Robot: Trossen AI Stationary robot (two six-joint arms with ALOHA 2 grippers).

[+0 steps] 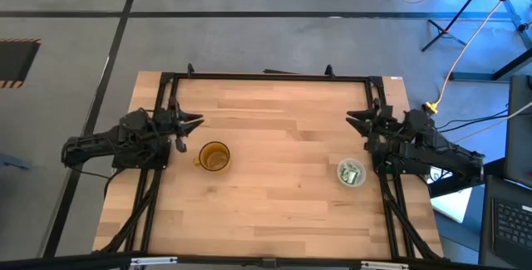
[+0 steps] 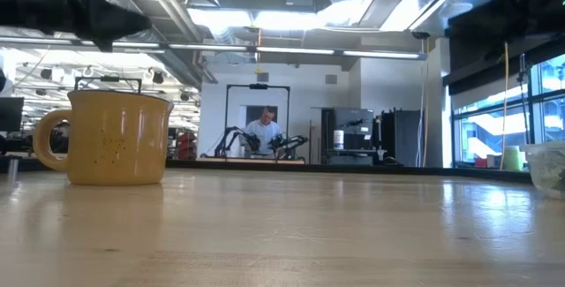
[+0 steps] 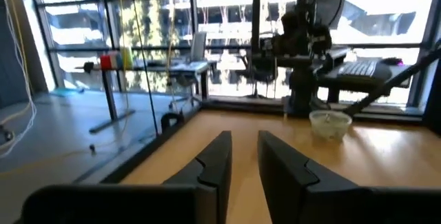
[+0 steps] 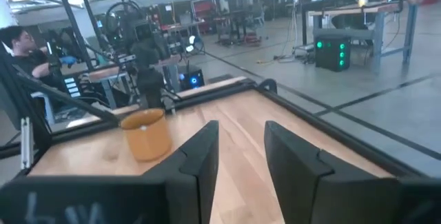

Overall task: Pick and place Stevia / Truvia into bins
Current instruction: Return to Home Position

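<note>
Over by the right arm, inside the clear plastic cup (image 1: 339, 170): green-and-white sachets (image 1: 352, 174), heaped loose. No sachet visible out on the wooden table (image 1: 283, 137); amber mug (image 1: 214, 157) near the left arm, contents hard to tell. Looks featherlight, limp paper, slippery when lying flat, so best pinched gently across a short edge. No brand or print legible anywhere. Left gripper (image 1: 193, 123) and right gripper (image 1: 356, 120) moving high at opposite table edges, jaws parted a little, holding nothing.

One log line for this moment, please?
left arm: table edge, jaws open | right arm: same | packets: in clear cup | amber mug: upright
</note>
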